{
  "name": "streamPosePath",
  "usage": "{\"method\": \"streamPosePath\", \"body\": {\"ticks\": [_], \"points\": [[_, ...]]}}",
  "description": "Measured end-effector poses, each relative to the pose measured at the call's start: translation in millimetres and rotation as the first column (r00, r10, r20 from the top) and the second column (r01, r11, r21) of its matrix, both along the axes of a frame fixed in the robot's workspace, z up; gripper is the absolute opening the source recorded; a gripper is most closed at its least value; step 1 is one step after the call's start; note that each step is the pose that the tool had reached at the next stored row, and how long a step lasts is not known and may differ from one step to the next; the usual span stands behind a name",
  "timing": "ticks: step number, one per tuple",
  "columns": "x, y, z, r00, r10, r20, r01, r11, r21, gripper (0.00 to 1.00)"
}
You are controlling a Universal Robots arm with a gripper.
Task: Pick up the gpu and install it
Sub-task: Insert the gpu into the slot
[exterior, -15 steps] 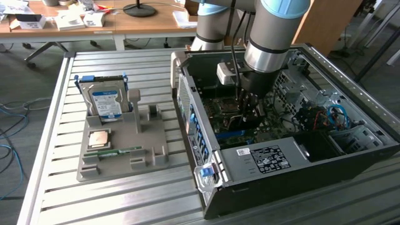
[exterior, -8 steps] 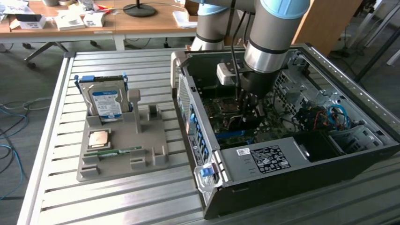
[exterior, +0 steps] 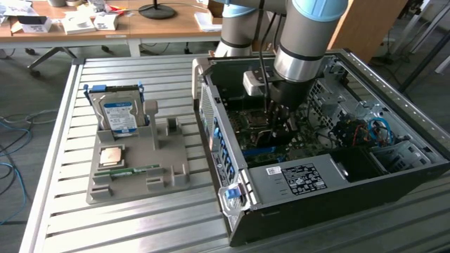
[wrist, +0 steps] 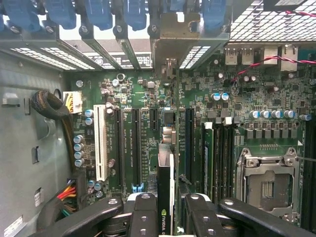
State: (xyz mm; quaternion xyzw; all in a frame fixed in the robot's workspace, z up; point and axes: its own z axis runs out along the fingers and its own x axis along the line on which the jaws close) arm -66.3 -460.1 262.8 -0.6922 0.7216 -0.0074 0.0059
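**Tool holds the gpu over the motherboard, inside the case**

The tool (wrist: pixel 165 210) is closed on the gpu (wrist: pixel 165 180). One dark finger (wrist: pixel 143 215) presses on each flat side of the card. The card stands on its edge between them, and a green logo shows on its black top edge.

In the exterior view the arm (exterior: pixel 302 47) reaches down into the open computer case (exterior: pixel 338 174), and the tool (exterior: pixel 277 113) is deep inside it, just above the boards.

Directly beneath the tool lies the green motherboard (wrist: pixel 148 98). The gpu runs in line with the long black expansion slots (wrist: pixel 134 148), which lie beside it. One white slot (wrist: pixel 100 143) is farther out on that side. I cannot tell if the lower edge of the card touches a slot or is only close to it. On the other side of the tool there is the metal CPU socket (wrist: pixel 268 185). Ahead of the tool, at the wall of the case, a row of blue latches (wrist: pixel 98 12) is seen.

Well apart from the tool, outside the case and toward the exterior view's left, a grey holder (exterior: pixel 134 179) lies on the slatted table (exterior: pixel 140 221). A hard drive (exterior: pixel 119 116) stands upright in it, and a narrow memory stick (exterior: pixel 126 171) lies flat in it.
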Motion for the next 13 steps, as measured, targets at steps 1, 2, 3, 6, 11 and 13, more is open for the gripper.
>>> {"method": "streamPosePath", "body": {"ticks": [1,2,3,6,11,13], "points": [[-0.2,0.1,0.0,1.0,0.0,0.0,0.0,1.0,-0.0001,0.26],[-0.4,0.2,0.1,1.0,0.0,0.0,0.0,1.0,-0.0002,0.26],[-0.5,0.2,0.1,1.0,0.0,-0.0001,0.0,1.0,-0.0002,0.26],[-0.8,0.2,0.0,1.0,0.001,-0.0001,-0.001,1.0,-0.0002,0.26],[-2.0,0.3,0.0,1.0,0.001,-0.0001,-0.001,1.0,-0.0004,0.26],[-2.1,0.3,0.0,1.0,0.001,-0.0001,-0.001,1.0,-0.0006,0.26]]}}
